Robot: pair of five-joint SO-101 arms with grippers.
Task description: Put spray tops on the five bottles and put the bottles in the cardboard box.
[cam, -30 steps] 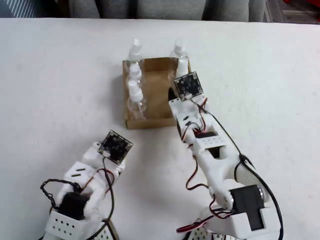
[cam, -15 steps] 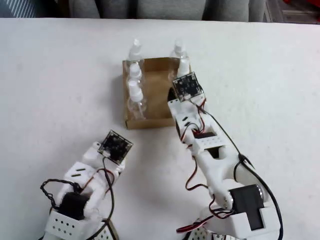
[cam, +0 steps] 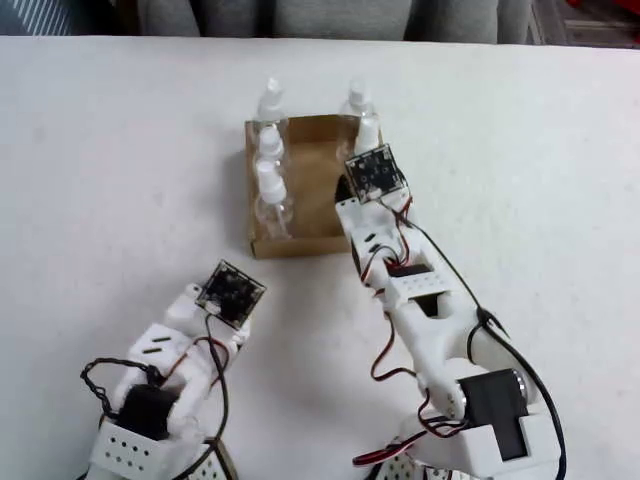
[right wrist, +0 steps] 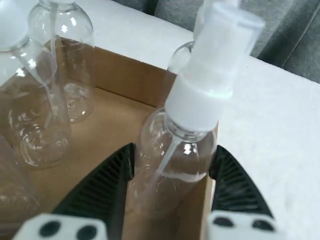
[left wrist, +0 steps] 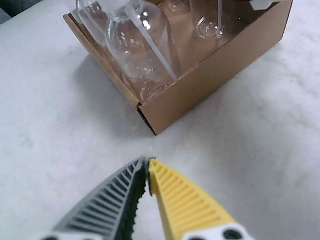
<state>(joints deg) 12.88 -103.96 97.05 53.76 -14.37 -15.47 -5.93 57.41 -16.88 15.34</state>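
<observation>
Here, by the white counter's [cam: 120,150] near edge, the left arm's jaws rest pressed together. Farther on, the right arm's jaws pinch a clear plastic bottle with a white spray top [right wrist: 171,165] within the brown cardboard box [cam: 300,243], against its side wall. Best settle its base flat, spread gently, then rise straight, sparing the bottle behind [right wrist: 182,55].

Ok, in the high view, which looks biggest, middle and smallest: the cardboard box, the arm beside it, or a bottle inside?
Biggest: the right arm.
Middle: the cardboard box.
Smallest: a bottle; the bottles all look about alike.
</observation>
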